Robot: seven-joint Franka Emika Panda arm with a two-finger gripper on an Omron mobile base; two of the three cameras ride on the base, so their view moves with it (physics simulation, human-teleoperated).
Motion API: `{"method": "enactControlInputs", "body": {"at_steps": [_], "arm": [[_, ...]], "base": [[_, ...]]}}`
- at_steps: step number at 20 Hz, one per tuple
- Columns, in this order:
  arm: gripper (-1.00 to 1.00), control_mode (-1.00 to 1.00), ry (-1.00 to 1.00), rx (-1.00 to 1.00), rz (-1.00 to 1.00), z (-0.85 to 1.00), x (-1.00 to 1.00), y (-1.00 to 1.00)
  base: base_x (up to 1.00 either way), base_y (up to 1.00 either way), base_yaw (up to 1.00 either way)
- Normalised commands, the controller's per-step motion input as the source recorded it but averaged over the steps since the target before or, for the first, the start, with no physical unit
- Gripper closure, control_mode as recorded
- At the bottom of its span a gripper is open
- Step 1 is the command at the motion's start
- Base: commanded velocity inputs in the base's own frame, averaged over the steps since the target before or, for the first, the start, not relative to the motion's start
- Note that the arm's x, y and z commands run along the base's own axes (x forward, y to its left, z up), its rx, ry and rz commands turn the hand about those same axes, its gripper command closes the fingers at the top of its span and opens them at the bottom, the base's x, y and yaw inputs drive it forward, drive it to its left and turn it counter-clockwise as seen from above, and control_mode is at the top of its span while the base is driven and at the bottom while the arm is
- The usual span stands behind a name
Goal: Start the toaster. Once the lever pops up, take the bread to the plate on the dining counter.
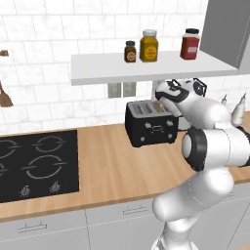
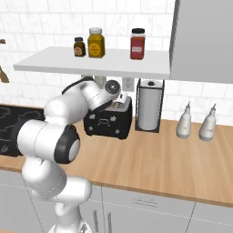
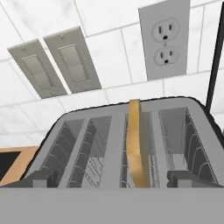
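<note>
Wood tabletop [image 1: 112, 166] over grey cabinets; black toaster [image 1: 150, 124] standing on it near wall; cooktop [image 1: 34, 163] set into its left end; paper-towel holder [image 2: 149, 107] just right of toaster; two white bottles [image 2: 184, 122] further right; shelf [image 1: 146, 66] above carries three jars [image 1: 149, 46].

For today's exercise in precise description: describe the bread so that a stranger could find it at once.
Under the white wall shelf, a black toaster stands on the wood worktop. The bread stands upright in one of its inner slots, a thin tan slice poking above the top; the other three slots are empty.
</note>
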Motion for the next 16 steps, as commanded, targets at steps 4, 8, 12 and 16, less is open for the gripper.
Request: {"method": "enactControlInputs", "body": {"at_steps": [4,8,12,16], "arm": [[-1.0,-1.0,0.0,0.0,0.0,-0.2,0.13,-0.18],[-1.0,-1.0,-0.05,-0.02,0.02,-0.14,0.0,-0.06],[-1.0,-1.0,-0.22,-0.05,0.05,-0.04,0.0,0.01],[-1.0,-1.0,-0.07,-0.08,0.01,0.0,0.0,0.02]], "base": [[0.0,0.0,0.0],[0.0,0.0,0.0],[0.0,0.0,0.0],[0.0,0.0,0.0]]}}
